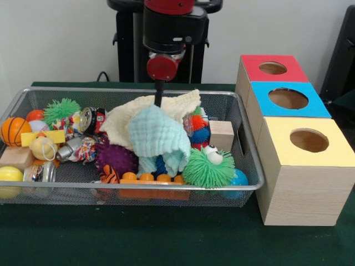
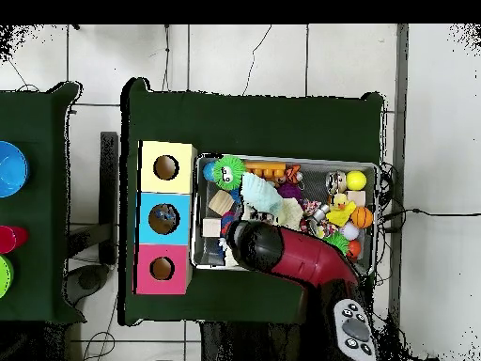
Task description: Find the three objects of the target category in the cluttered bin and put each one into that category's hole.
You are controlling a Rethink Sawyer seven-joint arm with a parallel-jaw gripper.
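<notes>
Seemingly mid-lift, a pale mint muslin cloth (image 1: 158, 138) is held pinched in the narrow tip of the gripper (image 1: 158, 101), its folds draped over the clutter at the middle of the wire mesh bin (image 1: 33, 95) on the green worktop (image 1: 166, 238). A second, cream waffle-textured cloth (image 1: 133, 113) lies crumpled just behind it, and care would be needed so that it is not dragged along. The step is judged best done by raising the cloth straight up until its hanging corner clears the green spiky ball (image 1: 208, 169) and the bin's rim, then carrying it to the boxes beside the bin. Which hole suits cloth cannot be told; the yellow-topped box (image 1: 327, 149), blue-topped box (image 1: 316, 108) and red-topped box (image 1: 294, 72) each show one round opening. Soft fabric may catch on an edge, so it should be bunched and centred. A plain wooden block (image 1: 222, 133) and a purple spiky ball (image 1: 116, 158) rest nearby.
</notes>
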